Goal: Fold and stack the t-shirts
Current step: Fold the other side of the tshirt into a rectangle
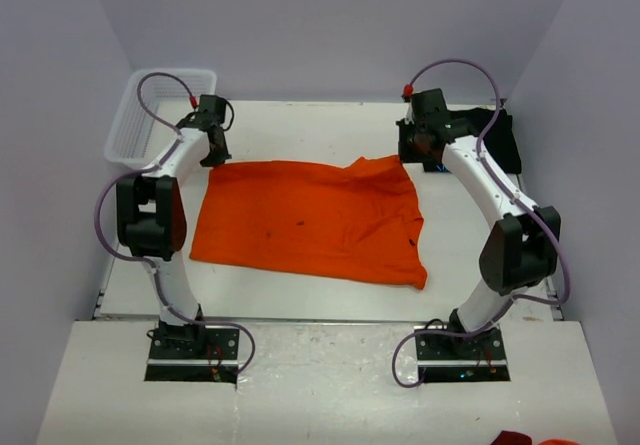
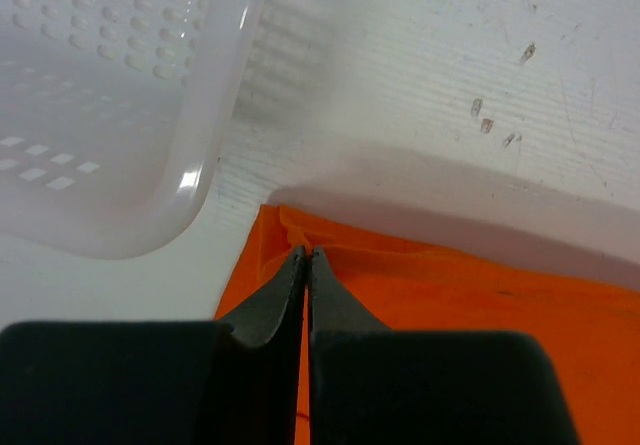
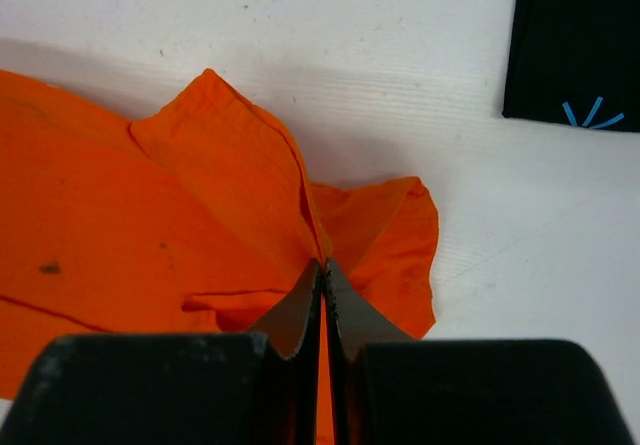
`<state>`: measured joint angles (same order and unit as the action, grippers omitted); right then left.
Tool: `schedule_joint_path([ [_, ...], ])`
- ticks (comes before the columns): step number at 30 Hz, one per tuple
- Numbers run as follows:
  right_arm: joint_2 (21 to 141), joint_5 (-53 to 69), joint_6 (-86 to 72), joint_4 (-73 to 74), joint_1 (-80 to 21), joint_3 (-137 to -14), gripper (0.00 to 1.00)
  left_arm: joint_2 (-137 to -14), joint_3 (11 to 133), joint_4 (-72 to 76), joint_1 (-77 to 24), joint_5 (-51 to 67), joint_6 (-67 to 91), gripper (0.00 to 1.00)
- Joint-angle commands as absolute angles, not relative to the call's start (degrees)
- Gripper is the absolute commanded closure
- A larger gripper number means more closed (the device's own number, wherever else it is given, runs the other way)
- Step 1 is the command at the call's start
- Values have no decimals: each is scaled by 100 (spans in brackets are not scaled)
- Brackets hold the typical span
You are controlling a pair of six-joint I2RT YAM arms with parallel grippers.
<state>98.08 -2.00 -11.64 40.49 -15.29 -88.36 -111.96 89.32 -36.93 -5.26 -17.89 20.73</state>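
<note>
The orange t-shirt [image 1: 310,220] is spread out in the middle of the table, its far edge held up off it. My left gripper [image 1: 216,157] is shut on its far left corner, seen in the left wrist view [image 2: 306,253] with orange cloth [image 2: 450,305] between the jaws. My right gripper [image 1: 408,155] is shut on the shirt's far right corner, which is pinched up into a ridge [image 3: 260,165] in the right wrist view [image 3: 324,263]. The black t-shirt [image 1: 495,137] lies at the back right behind the right arm; its edge shows in the right wrist view [image 3: 580,45].
A white plastic mesh basket [image 1: 160,115] stands at the back left, right beside my left gripper; its rim [image 2: 200,145] is close in the left wrist view. Purple cables loop from both arms. Grey walls enclose the table.
</note>
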Motion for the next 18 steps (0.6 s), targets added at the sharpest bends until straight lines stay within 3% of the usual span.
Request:
schedule_joint_path([
  [1,9370,-325,-1327,3920,-1599,-8535,100,-10635,8728,-3788,-475,-1880,2206,100],
  [18,7762,-668,-1863,4157,-2136,-6874,100,-9572,7524,-4175,-475,-2487,2241,100],
])
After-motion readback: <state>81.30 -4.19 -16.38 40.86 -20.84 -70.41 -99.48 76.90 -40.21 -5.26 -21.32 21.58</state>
